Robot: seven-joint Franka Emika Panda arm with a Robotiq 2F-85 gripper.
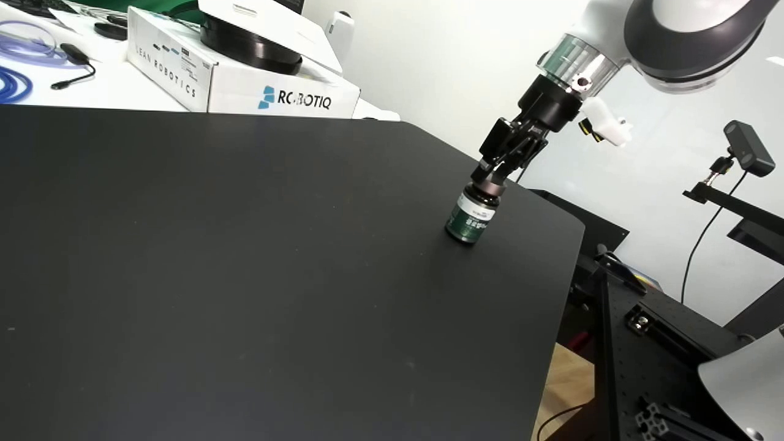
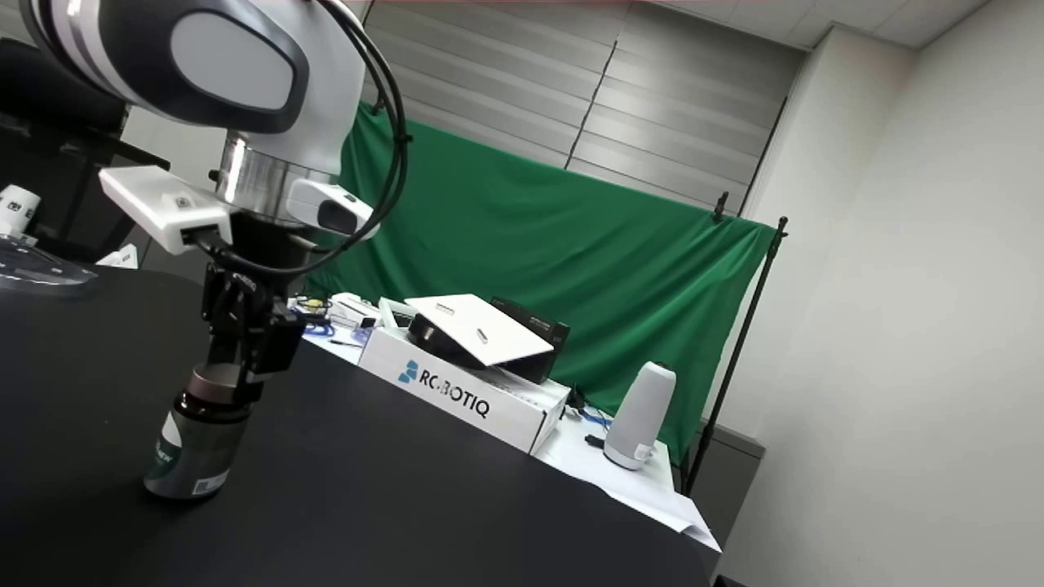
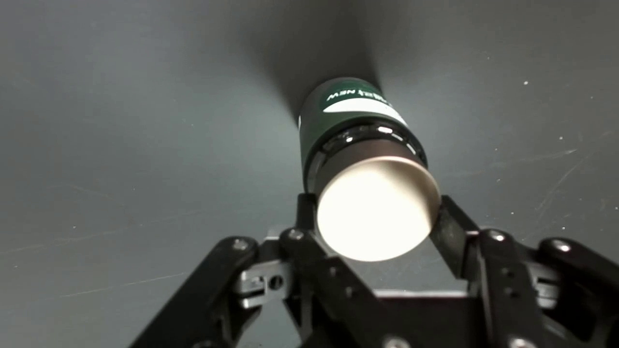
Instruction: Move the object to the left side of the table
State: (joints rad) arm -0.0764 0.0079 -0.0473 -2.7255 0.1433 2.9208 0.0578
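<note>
1. Bottle [image 1: 470, 219]: 1, same one in all three views.
2. Gripper [image 3: 376, 209]: 1, same in all three views.
3. Fingers [image 3: 452, 237]: 2, both seen in wrist view.
4. Robot arm [image 1: 664, 43]: 1, in both exterior views.
5. Black table [image 1: 245, 275]: 1, in all three views.
6. White printed box [image 1: 245, 92]: 1, in both exterior views.
7. Flat white panel [image 2: 473, 322]: 1, in both exterior views.
8. Green cloth [image 2: 555, 261]: 1.
9. Tapered pale unit [image 2: 642, 416]: 1.
10. Bracket-mounted camera [image 1: 748, 148]: 1, in an exterior view.
11. Coils [image 1: 26, 84]: 2, one blue, one violet; loops overlap, not countable.
</note>
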